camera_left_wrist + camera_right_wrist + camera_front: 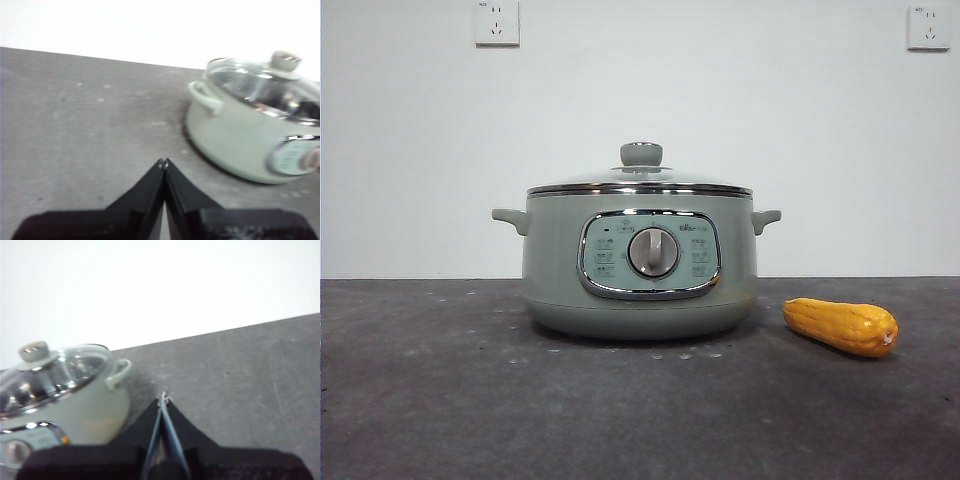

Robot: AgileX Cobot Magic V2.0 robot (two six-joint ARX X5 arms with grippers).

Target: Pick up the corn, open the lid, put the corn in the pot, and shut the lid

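Observation:
The sage-green pot (640,265) stands at the table's middle with the glass lid (640,180) shut on it, green knob on top. The yellow-orange corn (841,326) lies on the table to the pot's right, nearer the front. No gripper shows in the front view. In the left wrist view my left gripper (164,162) is shut and empty above the table, apart from the pot (235,135) and its lid (265,87). In the right wrist view my right gripper (163,398) is shut and empty beside the pot (75,405) and lid (50,372). The corn is hidden there.
A dark grey table (440,400) meets a white wall with two sockets (497,22) high up. The pot's side handles (510,218) stick out left and right.

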